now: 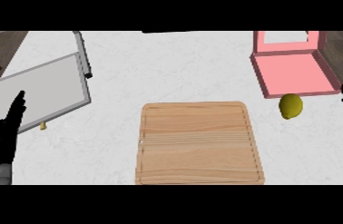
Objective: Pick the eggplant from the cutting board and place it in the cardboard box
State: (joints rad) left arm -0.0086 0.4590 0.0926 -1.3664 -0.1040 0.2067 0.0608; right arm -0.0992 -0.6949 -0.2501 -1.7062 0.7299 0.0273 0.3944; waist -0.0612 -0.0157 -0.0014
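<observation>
Cutting board [199, 143] lies near centre on the white marbled counter [167, 69], a pale wood slab with a groove round its rim. No eggplant shows on it, nor anywhere else in the head view, so I cannot say where the task's thing is.

Handling, as a judgement only: an eggplant should be light for its bulk, with smooth skin that slips and firm flesh that bruises. I would wrap the fingers round the thick middle and set the thumb opposite, leaving the stem alone.

My left hand [9, 128] rests at the left edge with its fingers straight and pointing far, holding nothing. My right hand is out of view.

Surroundings:
- A pink box [295, 75] sits far right, open, with its lid tilted up at the far side. It is my best guess for the cardboard box (its colour argues against that).
- A yellow-green fruit [291, 105] lies just near of the pink box's near wall. I cannot tell whether they touch. It sits on the line from the board to the box, so a low carry could knock it.
- A flat grey box [47, 89] lies at the left, beside my left hand.
- A small tan bit [43, 126] peeks out at the grey box's near edge.
</observation>
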